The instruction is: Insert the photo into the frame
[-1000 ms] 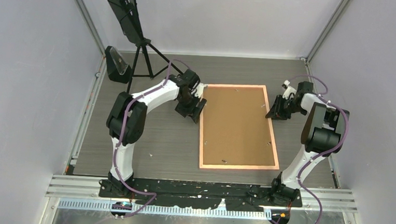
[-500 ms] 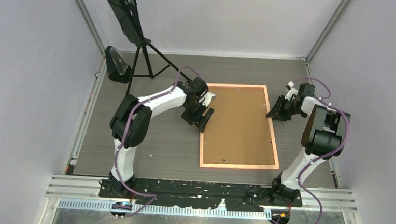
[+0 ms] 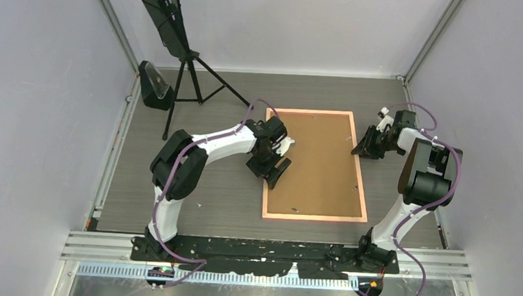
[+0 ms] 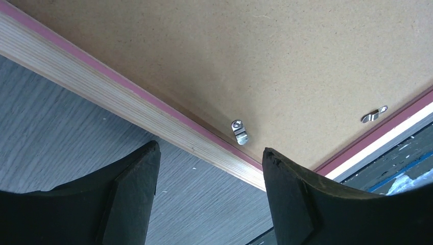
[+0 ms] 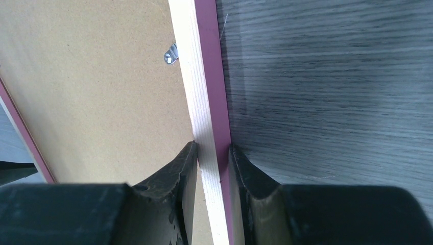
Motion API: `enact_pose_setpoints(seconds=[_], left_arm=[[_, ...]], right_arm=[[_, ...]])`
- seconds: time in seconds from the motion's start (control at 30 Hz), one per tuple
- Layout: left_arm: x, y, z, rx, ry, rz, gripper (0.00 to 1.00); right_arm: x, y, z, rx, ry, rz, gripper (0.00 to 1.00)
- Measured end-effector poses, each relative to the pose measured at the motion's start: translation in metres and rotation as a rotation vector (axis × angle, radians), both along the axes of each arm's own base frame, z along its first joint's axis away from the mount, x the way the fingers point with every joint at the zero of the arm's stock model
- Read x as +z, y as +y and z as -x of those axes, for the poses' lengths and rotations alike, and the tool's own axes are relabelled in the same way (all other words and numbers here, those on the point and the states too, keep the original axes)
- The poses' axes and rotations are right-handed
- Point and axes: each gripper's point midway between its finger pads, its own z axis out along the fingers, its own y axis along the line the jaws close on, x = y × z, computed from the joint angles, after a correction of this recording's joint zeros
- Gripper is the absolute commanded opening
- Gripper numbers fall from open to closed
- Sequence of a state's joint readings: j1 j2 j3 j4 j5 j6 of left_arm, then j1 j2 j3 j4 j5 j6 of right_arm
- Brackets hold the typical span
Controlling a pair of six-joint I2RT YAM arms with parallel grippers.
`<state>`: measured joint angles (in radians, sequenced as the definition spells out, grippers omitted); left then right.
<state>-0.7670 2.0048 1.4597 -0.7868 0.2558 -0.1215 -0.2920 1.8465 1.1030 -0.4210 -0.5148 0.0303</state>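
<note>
Left fingers (image 4: 130, 199) are spread wide and hold nothing. They hang over the left rail of the frame (image 3: 313, 218), about two thirds of the way along it toward the near corner. Right fingers (image 5: 176, 173) are squeezed onto the right rail near the far end, one on the inner side and one on the outer side, so you seem to be keeping the frame steady on the surface (image 3: 221, 207). The frame lies flat with its back up, and its long sides run away from the arm bases. A brown board (image 3: 316, 162) fills it. You cannot see the photo in any view; it may be under the board, but nothing shows that. Now look through the left wrist camera. A small metal clip (image 4: 239, 131) sits on the board just inside the left rail. It shows in the gap between your left fingers, a little ahead of their tips, toward the near corner. That is what the next move turns on, I think. The clip is on the left side, so your left arm is the near one, and your right arm is across the frame from it. A second clip (image 4: 375, 114) sits by the near rail. To reach the first clip you would likely move the left fingers on along the rail and down.
</note>
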Motion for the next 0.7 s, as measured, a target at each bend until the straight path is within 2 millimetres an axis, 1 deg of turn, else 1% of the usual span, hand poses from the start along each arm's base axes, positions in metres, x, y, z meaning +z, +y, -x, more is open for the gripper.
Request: enact_pose_setpoints(seconds=[0.27,0.47,0.7], left_arm=[[-0.0012,-0.0015,-0.0019,-0.005,-0.032,-0.017,0.69],[0.0008,-0.0032,-0.0055,-0.004,-0.051,-0.020,0.69],[-0.0010,-0.0049,-0.0035,-0.013,-0.061,-0.033,0.69]], right_arm=[[0.0001,0.0001,-0.0002,0.001,-0.001,0.000,0.05],[0.0001,0.0003,-0.0001,0.002,-0.002,-0.001,0.05],[0.0001,0.0004,-0.0001,0.002,-0.002,-0.002,0.05]])
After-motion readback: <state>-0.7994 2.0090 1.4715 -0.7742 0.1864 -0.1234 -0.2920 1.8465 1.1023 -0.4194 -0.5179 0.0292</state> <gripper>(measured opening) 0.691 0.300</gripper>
